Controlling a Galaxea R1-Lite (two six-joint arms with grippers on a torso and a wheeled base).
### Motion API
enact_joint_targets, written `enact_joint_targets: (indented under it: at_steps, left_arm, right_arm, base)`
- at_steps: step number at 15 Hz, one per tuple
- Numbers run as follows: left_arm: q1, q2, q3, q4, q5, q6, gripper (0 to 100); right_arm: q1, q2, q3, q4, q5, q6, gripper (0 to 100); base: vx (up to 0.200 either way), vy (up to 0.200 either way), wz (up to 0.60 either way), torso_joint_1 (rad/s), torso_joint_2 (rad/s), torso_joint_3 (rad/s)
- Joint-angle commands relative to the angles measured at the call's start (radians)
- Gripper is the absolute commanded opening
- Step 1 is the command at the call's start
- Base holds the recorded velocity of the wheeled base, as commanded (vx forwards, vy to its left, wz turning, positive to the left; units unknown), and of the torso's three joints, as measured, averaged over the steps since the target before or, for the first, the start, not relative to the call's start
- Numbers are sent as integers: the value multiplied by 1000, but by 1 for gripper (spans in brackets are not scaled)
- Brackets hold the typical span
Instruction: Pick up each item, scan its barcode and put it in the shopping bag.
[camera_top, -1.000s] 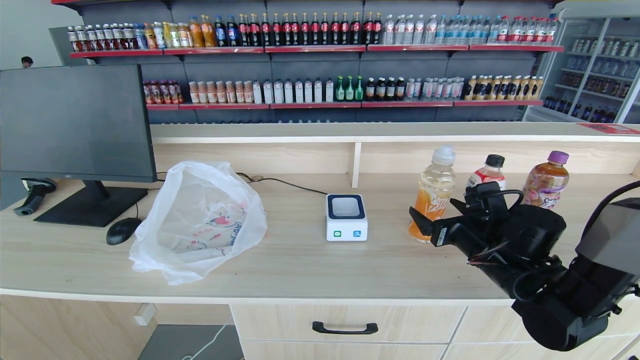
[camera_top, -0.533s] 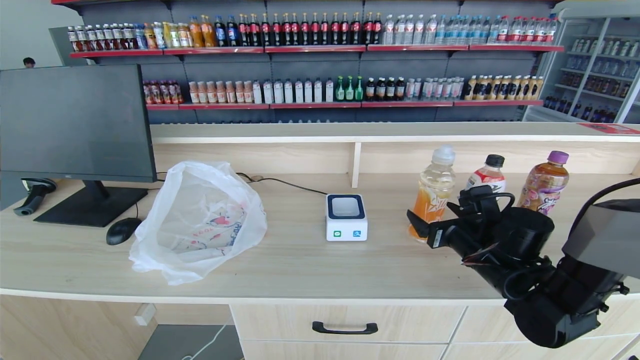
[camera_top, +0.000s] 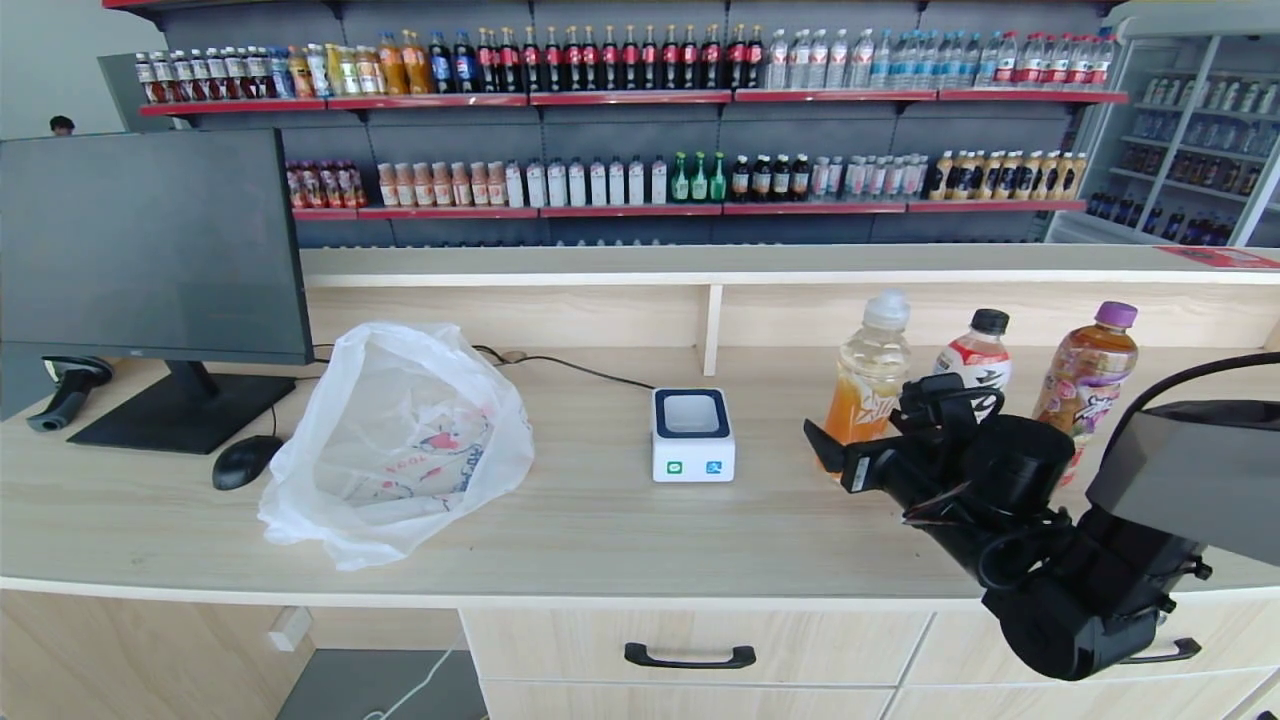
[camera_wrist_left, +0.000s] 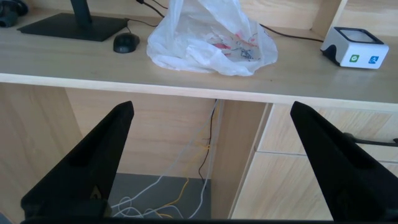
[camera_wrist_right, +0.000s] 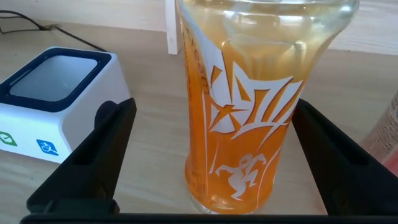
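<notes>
**Right gripper opened around the orange bottle on the counter**

The right gripper (camera_top: 862, 422) (camera_wrist_right: 211, 174) is reaching in at the orange bottle (camera_top: 868, 375) (camera_wrist_right: 242, 112). Its jaws are standing open, one on each side of the bottle, with a gap showing on both sides, so it is not grasping yet. The bottle is standing upright on the counter (camera_top: 600, 520), with orange drink inside and a white cap on top.

Just beside it, two more bottles are standing closed: the black-capped bottle (camera_top: 978, 355) and the purple-capped bottle (camera_top: 1095, 370).

The scanner (camera_top: 693, 435) is sitting between the bottles and the shopping bag (camera_top: 400, 440). The bag is lying slumped on the counter, and whether anything is in it cannot be told.

The left gripper (camera_wrist_left: 208, 168) is hanging spread apart and empty, below the counter edge.
</notes>
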Motion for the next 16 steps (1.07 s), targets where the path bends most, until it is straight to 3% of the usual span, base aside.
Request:
enact_joint_targets:
  at_steps: [1,16]
  left_arm:
    - [0,0,0,0,0,0,100]
    - [2,0,0,0,0,0,100]
  right_arm:
    - [1,22,-35,-1,1,-1,100]
    - [-39,70,-132,-1,-1,-15,100]
  base:
    - [0,0,0,0,0,0]
    - [0,0,0,0,0,0]
